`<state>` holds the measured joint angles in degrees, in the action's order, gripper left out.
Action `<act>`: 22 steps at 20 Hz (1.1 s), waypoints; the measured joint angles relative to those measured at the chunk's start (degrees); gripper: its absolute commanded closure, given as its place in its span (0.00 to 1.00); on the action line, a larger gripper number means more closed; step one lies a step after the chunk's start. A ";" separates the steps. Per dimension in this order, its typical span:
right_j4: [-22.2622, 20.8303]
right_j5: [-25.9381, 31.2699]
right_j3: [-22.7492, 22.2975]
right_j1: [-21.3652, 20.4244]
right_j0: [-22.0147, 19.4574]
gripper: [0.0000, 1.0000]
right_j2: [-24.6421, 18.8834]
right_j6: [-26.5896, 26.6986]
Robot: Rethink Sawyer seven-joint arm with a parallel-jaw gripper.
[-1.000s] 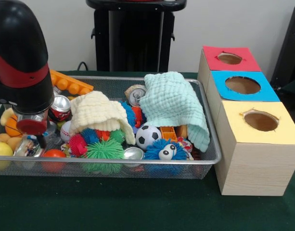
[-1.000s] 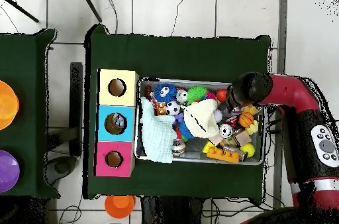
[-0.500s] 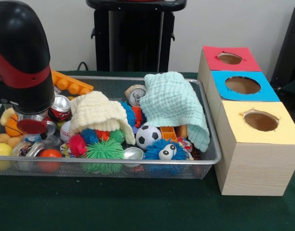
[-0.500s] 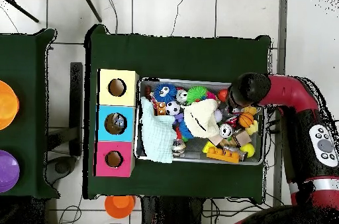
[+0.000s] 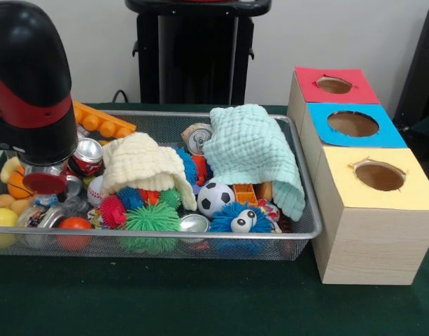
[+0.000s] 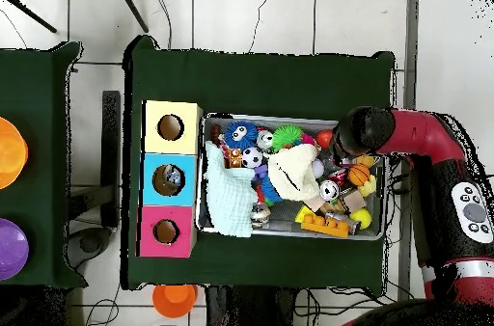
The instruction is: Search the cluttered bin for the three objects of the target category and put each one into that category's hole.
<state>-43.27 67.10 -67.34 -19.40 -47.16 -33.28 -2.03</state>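
At the left end of the wire bin, the arm hangs low over a clutter of cans and balls; the gripper is buried there, and whether its fingers are spread or pinching cannot be told. The target category is unnamed, so candidates lie mixed: a can, a soccer ball, spiky balls beside the cream cloth. The arm should probably lift straight up, clear of the mesh, before crossing to the three boxes at right.
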 measured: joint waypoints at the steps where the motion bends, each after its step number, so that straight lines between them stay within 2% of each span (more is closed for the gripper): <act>1: 0.00 0.00 0.00 -0.01 0.00 1.00 0.00 0.00; 9: 0.07 -0.01 -0.78 -0.86 -0.51 1.00 -0.02 0.00; 16: 1.25 0.00 -5.57 -6.09 -4.81 1.00 -0.38 0.00; 22: 2.24 0.00 -6.96 -9.42 -7.89 1.00 -0.61 0.00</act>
<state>-41.02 67.10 -74.30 -28.82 -55.05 -33.89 -2.03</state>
